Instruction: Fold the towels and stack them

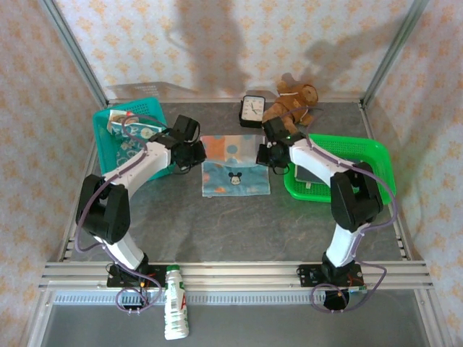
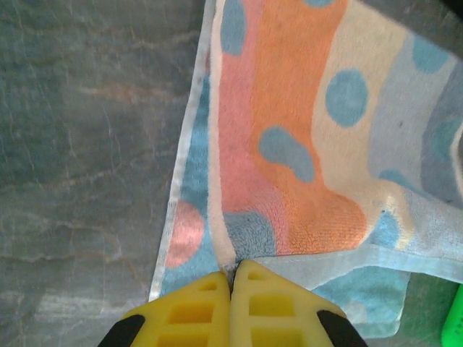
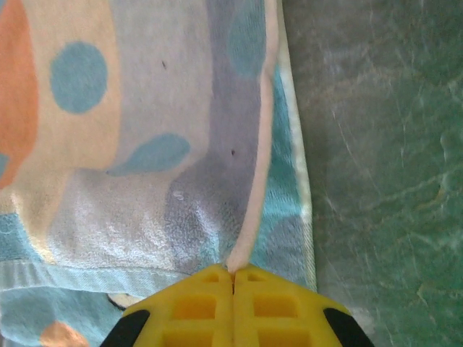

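Pinching the left hem of the dotted towel (image 1: 235,153) with the left gripper (image 2: 231,273), jaws pressed together on the cloth. Pinching the right hem likewise with the right gripper (image 3: 233,273), jaws clamped on it too. Lying mid counter (image 1: 217,224), folded orange over blue, between the teal basket (image 1: 101,136) and the green basket (image 1: 383,155).

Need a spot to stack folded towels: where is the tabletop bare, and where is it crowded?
Barest: the table in front of the towel, out to the near edge. Crowded: the back, with teal basket, clock, teddy bear and green basket, and both towel sides, where left gripper and right gripper pinch it.
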Action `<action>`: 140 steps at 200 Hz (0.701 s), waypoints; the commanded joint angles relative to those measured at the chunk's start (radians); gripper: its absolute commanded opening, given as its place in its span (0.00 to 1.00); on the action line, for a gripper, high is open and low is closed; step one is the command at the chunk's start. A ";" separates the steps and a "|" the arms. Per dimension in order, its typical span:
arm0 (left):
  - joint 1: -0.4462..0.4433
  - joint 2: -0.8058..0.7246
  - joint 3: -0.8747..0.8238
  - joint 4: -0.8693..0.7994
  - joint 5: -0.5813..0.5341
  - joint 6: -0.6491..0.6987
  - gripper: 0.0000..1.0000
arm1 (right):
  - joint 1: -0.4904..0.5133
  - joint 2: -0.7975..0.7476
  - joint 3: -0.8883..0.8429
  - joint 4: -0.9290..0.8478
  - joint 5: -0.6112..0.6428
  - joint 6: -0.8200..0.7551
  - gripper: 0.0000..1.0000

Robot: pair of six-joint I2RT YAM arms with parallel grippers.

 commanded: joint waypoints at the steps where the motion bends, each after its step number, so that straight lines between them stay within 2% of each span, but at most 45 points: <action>1: -0.020 -0.057 -0.046 0.026 -0.002 -0.037 0.00 | 0.005 -0.063 -0.035 -0.009 0.022 0.014 0.02; 43: -0.057 -0.109 -0.091 -0.003 -0.014 -0.049 0.00 | 0.021 -0.119 -0.073 -0.050 0.034 0.009 0.02; 93: -0.062 -0.180 -0.121 -0.030 -0.020 -0.061 0.00 | 0.029 -0.190 -0.112 -0.080 0.040 0.018 0.03; 140: -0.090 -0.157 -0.198 0.014 -0.003 -0.082 0.00 | 0.045 -0.161 -0.165 -0.055 0.034 0.023 0.04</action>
